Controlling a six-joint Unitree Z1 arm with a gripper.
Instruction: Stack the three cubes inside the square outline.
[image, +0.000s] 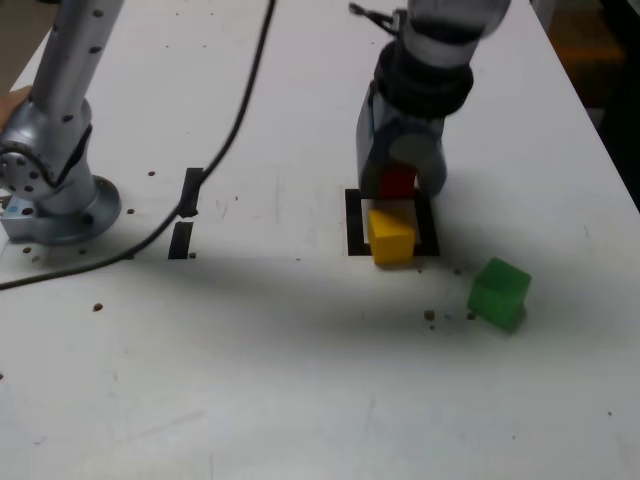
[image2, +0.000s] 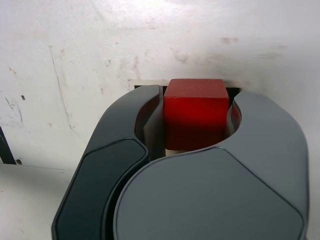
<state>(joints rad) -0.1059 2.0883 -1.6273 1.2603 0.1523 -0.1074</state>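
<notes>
Between the jaws of the gripper (image2: 196, 117) the red cube (image2: 196, 112) is sitting, both side faces pinched, so the gripper is holding it. It is hanging at the far edge of the square outline (image: 352, 222) in the exterior view, just behind the yellow cube (image: 391, 234), which is resting on the outline's near edge. The green cube (image: 499, 292) is lying apart on the tabletop (image: 300, 380), toward the exterior view's right. These blocks are looking light, rigid and matte, so gripping flat opposite faces near mid-height is probably holding without slipping or crushing.
</notes>
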